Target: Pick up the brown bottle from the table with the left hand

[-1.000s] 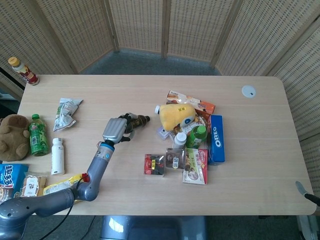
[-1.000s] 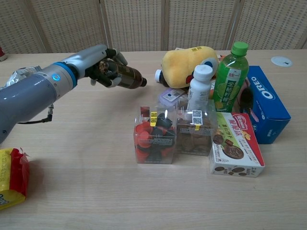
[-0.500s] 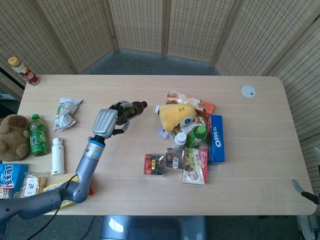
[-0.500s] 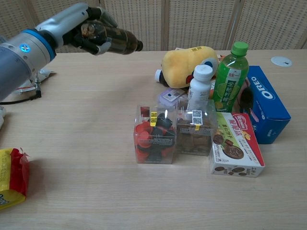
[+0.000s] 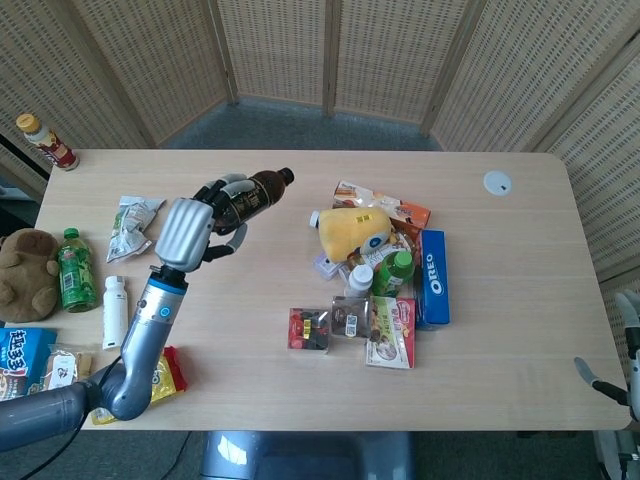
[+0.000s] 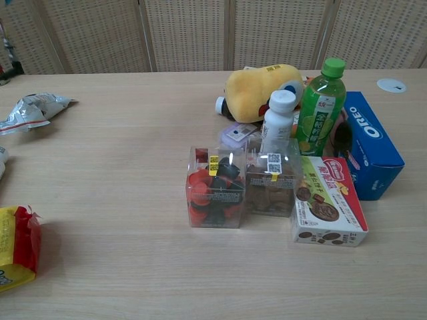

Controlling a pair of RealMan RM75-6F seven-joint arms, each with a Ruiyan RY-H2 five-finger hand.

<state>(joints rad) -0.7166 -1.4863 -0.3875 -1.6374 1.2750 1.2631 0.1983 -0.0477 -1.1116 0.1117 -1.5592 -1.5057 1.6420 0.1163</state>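
In the head view my left hand (image 5: pixel 192 226) grips the brown bottle (image 5: pixel 248 193), lifted well above the table. The bottle lies roughly level, its dark cap pointing to the upper right. My fingers wrap its body, hiding the base. Hand and bottle are above the chest view's frame and do not show there. Only part of my right hand, its fingers open, shows at the head view's lower right edge (image 5: pixel 600 382).
A cluster sits centre-right: yellow plush (image 5: pixel 352 230), green bottle (image 6: pixel 317 107), white bottle (image 6: pixel 276 123), Oreo box (image 6: pixel 372 143), clear boxes (image 6: pixel 212 188), biscuit box (image 6: pixel 325 209). At the left lie a foil packet (image 5: pixel 131 226), white bottle (image 5: pixel 116 312), green bottle (image 5: pixel 73 269), brown plush (image 5: pixel 24 270), yellow-red packet (image 6: pixel 16 257).
My left hand has risen and drawn leftward with the brown bottle, leaving the chest view altogether. The other things on the table have not moved.
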